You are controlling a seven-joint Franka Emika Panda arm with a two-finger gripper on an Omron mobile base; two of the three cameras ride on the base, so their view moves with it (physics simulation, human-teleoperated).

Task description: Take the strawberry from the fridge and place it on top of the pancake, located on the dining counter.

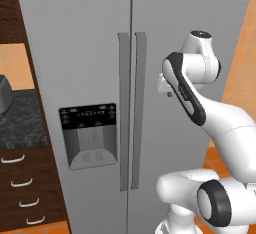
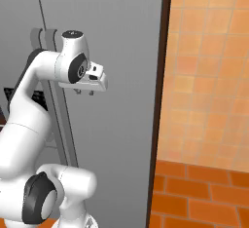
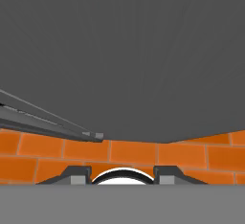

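The tall grey fridge (image 1: 85, 53) stands right in front of me with both doors shut. Its two long vertical handles (image 1: 131, 113) meet at the middle, and the black water-dispenser panel (image 1: 90, 135) is on the left door. My gripper (image 2: 83, 92) hangs in front of the right door (image 2: 121, 51), pointing down, to the right of the handles (image 2: 48, 66). In the hand view the fingertips (image 3: 79, 174) stand wide apart with nothing between them, over the door face (image 3: 124, 50) and the orange floor. The strawberry, the pancake and the dining counter are out of view.
A dark-wood wall counter with a black top (image 1: 20, 123) and drawers (image 1: 25, 188) stands left of the fridge. An orange tiled wall (image 2: 209, 76) rises right of it. The floor (image 2: 194, 193) is orange brick.
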